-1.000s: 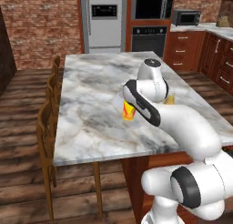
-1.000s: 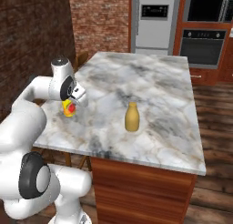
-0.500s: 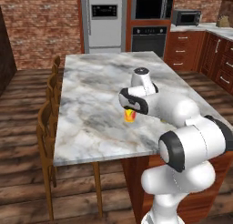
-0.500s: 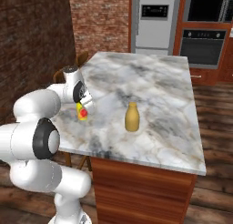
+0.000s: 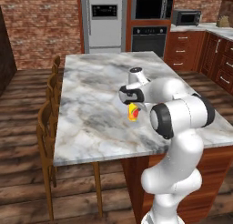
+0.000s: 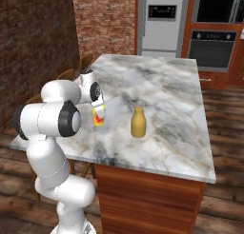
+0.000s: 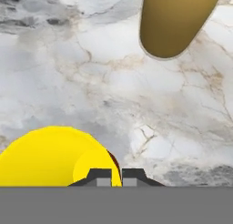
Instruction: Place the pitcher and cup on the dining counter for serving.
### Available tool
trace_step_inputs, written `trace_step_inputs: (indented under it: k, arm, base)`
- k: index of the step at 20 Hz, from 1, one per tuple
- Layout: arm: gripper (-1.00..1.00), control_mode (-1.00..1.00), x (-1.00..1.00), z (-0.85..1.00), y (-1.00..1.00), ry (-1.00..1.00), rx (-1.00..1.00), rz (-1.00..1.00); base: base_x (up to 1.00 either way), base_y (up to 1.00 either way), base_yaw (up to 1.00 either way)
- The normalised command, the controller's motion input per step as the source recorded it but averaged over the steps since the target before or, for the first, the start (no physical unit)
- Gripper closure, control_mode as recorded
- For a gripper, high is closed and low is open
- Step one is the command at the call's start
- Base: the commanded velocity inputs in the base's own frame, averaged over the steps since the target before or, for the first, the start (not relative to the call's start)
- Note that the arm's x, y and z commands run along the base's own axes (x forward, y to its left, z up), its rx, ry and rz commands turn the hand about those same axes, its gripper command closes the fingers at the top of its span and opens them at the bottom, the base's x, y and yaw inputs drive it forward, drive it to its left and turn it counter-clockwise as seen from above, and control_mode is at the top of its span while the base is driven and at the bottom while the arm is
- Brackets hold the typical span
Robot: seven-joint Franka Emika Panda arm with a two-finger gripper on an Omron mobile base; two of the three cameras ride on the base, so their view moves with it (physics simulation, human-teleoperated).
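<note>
**End effector holds the cup low over the desk; pitcher already set down**

End effector point(image 5: 132, 104) is seen just right of centre in the left base view, closed on the cup point(image 5: 132, 112), whose yellow body with its red marking hangs below the white hand. In the hand view the two dark fingertips point(image 7: 99, 177) are seen close together at the bottom edge, with the rim of the cup pinched between them. Whether the base of the cup touches the marble cannot be told; it appears at or just above the surface.

Moving right across the right base view, the cup is found left of centre, and the pitcher point(image 6: 137, 122) is found at the centre of the frame, upright on the dining counter point(image 6: 181, 133), apart from the cup and untouched by the arm. In the hand view the pitcher is seen at the upper right, above the cup.

Progress is judged as follows. The first half of the task appears done: the pitcher stands on the desk unsupported. The second half is judged to be in its last stage: the cup has been brought over the desk near the pitcher but is not yet released. What is left, as far as can be judged, is for the cup to be settled on the marble, for the fingers to be opened, and for the hand to be lifted clear without the cup being tipped.
</note>
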Motion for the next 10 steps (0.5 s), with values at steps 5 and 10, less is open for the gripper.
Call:
trace_step_inputs:
  k: [5,10]
  arm:
    - [1.00,-1.00,0.19,-0.55,-0.07,0.01,0.00,-0.16]
    - [1.00,-1.00,0.09,-0.53,-0.02,0.00,0.00,-0.14]
  base:
    - [0.00,0.00,0.00]
    - [0.00,0.00,0.00]
